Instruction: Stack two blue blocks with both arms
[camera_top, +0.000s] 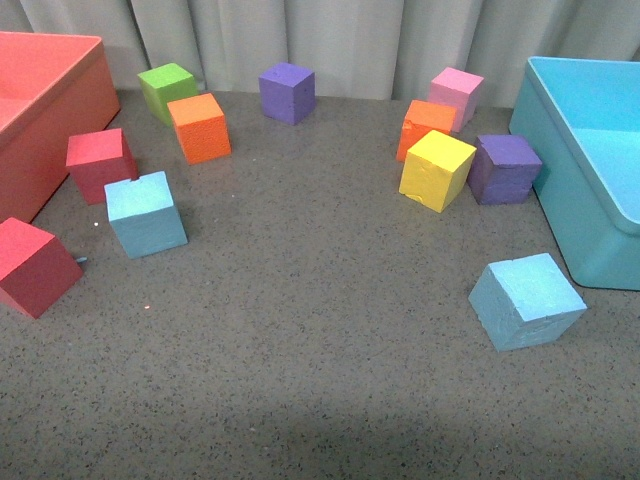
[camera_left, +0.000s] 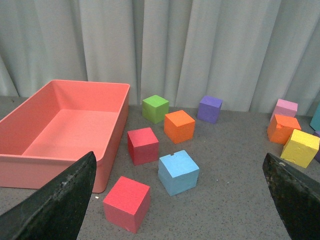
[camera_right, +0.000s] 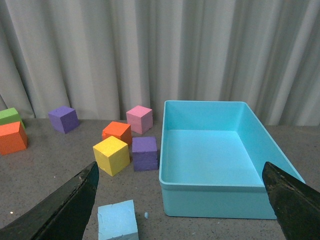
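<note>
Grey table (camera_top: 320, 380) carries all. Red bin (camera_top: 60, 130) at left, turquoise bin (camera_top: 555, 190) at right. The left gripper (camera_left: 178, 154) and the right gripper (camera_right: 179, 163) hang high over the table, level, fingers (camera_left: 65, 200) wide apart, nothing btw. them. The left blue block (camera_top: 146, 214) lies near red cubes (camera_top: 100, 163). The right blue block (camera_top: 527, 300) lies just beside the turquoise bin.

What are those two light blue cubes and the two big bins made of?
The left blue cube and right blue cube are probably foam: matte, with scuffed, dented faces. The turquoise bin and red bin look like moulded plastic: smooth walls, a slight sheen and rounded rims.
</note>
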